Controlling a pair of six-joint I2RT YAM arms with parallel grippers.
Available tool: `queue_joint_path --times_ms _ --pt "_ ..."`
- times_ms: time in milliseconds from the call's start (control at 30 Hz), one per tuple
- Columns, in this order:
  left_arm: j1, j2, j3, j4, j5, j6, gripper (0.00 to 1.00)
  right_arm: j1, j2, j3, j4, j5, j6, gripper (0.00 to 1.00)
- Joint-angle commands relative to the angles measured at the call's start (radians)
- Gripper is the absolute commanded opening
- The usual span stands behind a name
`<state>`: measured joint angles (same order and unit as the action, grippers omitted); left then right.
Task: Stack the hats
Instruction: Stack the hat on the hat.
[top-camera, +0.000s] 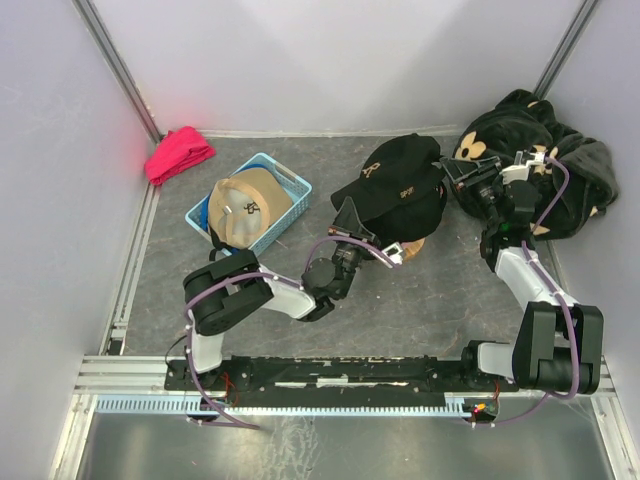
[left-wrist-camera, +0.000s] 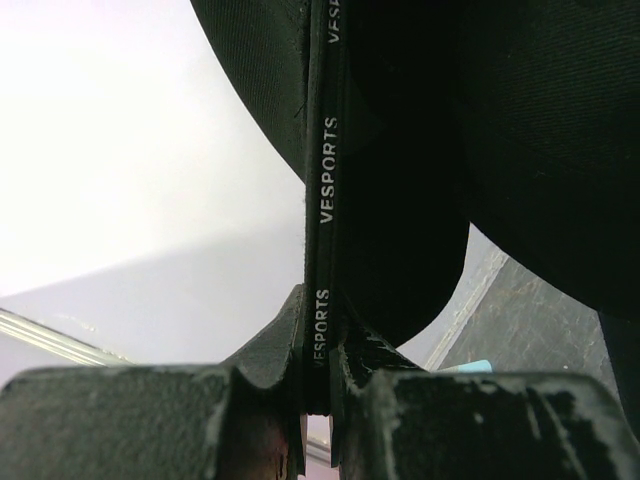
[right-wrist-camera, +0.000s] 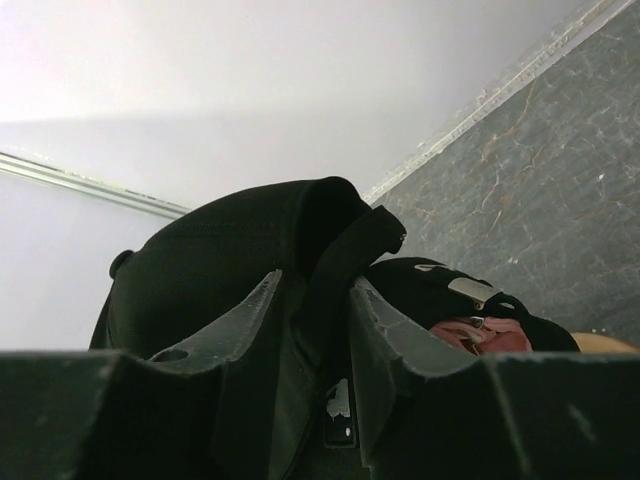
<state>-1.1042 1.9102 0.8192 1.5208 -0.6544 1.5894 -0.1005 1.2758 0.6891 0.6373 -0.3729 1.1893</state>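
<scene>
Overhead, the black cap (top-camera: 398, 178) (pale lettering on its crown) is held up right of centre over the counter (top-camera: 430, 300); left wrist: the left claw (left-wrist-camera: 318, 335) pinches its lettered black band; right wrist: the right claw (right-wrist-camera: 312, 300) stands spread around its fabric edge

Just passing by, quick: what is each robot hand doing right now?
Left gripper: closed on the brim of the black cap.
Right gripper: open, fingers apart on either side of the black cap's rear edge.
</scene>
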Motion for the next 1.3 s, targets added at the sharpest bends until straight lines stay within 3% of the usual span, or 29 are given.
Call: queue_joint_path --times_ms 0,167,267,1267 --pt "-0.023 -0.062 -0.012 0.211 0.024 0.049 0.03 -0.008 -0.030 -0.016 0.019 0.015 -0.012 0.35" --pt "-0.041 -0.072 -0.021 0.211 0.012 0.047 0.03 -0.011 -0.044 -0.029 0.011 0.013 -0.016 0.14" --pt "-0.051 -0.073 -0.025 0.212 0.006 0.054 0.03 -0.013 -0.049 -0.038 0.005 0.014 -0.018 0.08" --pt "-0.150 -0.058 -0.077 0.212 -0.099 0.089 0.03 -0.037 -0.090 -0.154 -0.067 0.045 -0.079 0.03"
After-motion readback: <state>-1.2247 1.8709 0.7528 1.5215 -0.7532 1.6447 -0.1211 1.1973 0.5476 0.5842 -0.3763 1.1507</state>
